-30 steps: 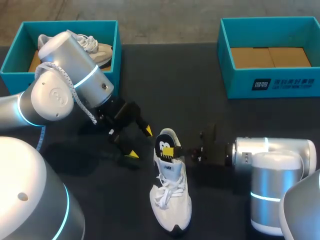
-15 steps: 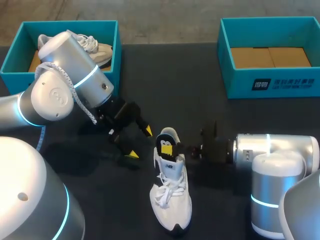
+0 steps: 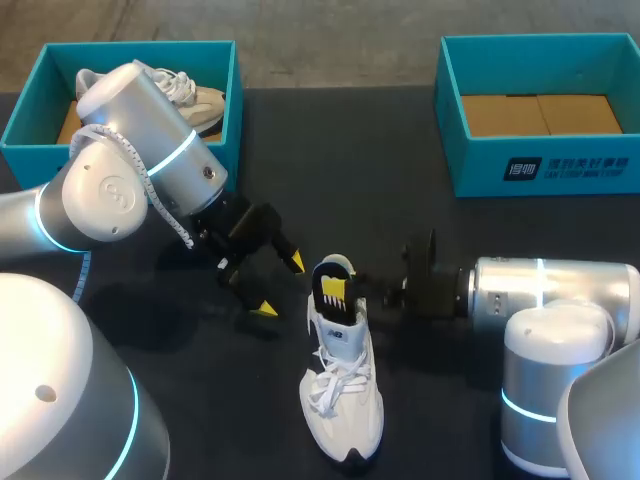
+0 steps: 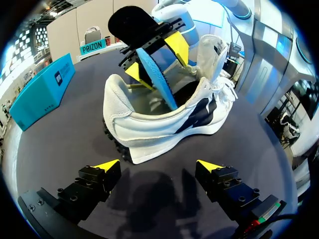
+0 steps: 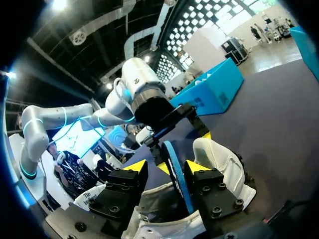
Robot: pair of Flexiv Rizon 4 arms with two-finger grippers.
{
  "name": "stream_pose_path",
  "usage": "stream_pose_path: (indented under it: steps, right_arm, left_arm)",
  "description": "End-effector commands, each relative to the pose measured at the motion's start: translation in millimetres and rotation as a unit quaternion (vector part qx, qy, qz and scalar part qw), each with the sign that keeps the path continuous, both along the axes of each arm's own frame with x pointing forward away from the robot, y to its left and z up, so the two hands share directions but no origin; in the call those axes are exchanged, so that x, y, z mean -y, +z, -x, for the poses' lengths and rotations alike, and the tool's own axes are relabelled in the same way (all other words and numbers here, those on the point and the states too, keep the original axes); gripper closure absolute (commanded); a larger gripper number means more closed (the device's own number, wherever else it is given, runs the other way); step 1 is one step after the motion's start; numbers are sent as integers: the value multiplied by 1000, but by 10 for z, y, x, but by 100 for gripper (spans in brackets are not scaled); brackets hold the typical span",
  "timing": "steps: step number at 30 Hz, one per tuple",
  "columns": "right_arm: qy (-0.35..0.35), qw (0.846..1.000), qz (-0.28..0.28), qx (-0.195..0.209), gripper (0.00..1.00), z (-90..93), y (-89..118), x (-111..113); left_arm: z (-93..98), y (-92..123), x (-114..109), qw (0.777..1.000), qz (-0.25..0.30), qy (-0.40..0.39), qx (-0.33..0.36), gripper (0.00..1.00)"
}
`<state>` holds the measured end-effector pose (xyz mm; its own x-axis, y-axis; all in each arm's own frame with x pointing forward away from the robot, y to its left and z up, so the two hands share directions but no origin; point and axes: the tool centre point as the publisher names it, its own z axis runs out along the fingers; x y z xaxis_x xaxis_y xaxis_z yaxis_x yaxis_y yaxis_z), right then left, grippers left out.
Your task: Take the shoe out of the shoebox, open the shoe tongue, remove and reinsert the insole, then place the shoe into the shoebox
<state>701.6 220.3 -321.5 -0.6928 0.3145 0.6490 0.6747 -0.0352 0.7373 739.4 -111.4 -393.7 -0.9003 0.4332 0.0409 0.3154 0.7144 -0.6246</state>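
A matte black worktop [image 3: 340, 170] spans the head view, its far edge running straight across. Soft, darker shadows lie on its surface toward the near-left corner.

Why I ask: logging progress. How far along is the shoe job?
Done: the shoe stands on the table, unboxed, tongue apparently lifted. At hand: the right gripper is part open around the insole, which sticks up from the heel opening; going out or back in, I cannot tell. The left gripper is open beside the shoe. Left: seat the insole, box the shoe.
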Motion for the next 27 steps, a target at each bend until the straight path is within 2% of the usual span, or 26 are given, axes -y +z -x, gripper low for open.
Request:
stream_pose_path:
  steps: [1, 7, 8, 9, 27]
  right_arm:
    - [-3, 1000, 7, 10, 51, -41, 33, 0]
    - [8, 1000, 11, 18, 56, -59, 82, -27]
    - [8, 1000, 10, 11, 67, -71, 52, -15]
    - [6, 1000, 10, 7, 73, -75, 38, -8]
    - [6, 1000, 10, 7, 73, -75, 38, -8]
  left_arm:
    - [5, -5, 8, 1000, -1, 0, 1, 0]
    - [5, -5, 8, 1000, -1, 0, 1, 0]
    - [5, -5, 8, 1000, -1, 0, 1, 0]
    - [5, -5, 8, 1000, -1, 0, 1, 0]
    - [5, -5, 8, 1000, -1, 0, 1, 0]
